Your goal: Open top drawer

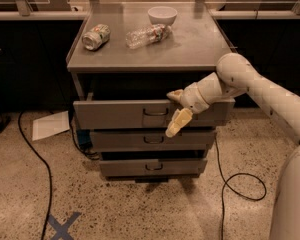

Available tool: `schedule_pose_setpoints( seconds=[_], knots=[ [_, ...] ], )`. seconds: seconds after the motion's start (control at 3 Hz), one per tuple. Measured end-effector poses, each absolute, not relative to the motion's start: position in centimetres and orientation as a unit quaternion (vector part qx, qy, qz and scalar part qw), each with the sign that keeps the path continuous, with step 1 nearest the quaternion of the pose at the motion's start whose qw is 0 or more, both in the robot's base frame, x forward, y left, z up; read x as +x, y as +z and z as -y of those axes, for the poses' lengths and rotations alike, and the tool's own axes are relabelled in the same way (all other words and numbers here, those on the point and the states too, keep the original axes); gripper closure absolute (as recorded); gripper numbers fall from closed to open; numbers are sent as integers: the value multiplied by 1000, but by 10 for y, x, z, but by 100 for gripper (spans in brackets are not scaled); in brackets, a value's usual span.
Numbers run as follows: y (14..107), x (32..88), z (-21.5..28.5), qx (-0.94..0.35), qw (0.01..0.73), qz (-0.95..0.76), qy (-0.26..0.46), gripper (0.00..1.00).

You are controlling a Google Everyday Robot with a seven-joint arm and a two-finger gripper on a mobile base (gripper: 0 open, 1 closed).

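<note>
The top drawer [115, 115] is a wide grey metal drawer with a small dark wire handle [155, 112] at its centre. It stands pulled out from the cabinet, with a dark gap above it. My gripper [173, 110] is at the drawer front just right of the handle. Its fingers are spread, one at the drawer's top edge and the cream lower finger [176, 124] hanging over the front's lower edge. Two shallower drawers, middle [120, 140] and bottom [125, 167], sit below.
On the cabinet top [200, 44] lie a crushed can [96, 36], a plastic bottle [147, 35] and a white bowl [162, 15]. A sheet of paper [50, 125] and a black cable [35, 154] lie on the floor left; another cable [240, 184] loops right.
</note>
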State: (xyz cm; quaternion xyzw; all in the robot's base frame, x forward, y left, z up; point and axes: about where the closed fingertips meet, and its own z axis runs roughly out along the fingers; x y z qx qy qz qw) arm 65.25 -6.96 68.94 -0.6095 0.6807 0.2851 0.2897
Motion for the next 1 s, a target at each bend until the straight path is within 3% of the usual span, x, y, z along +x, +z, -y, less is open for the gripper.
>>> schedule_pose_setpoints(
  seconds=[1.0],
  knots=[
    [683, 630, 72, -605, 269, -685, 304, 0]
  ],
)
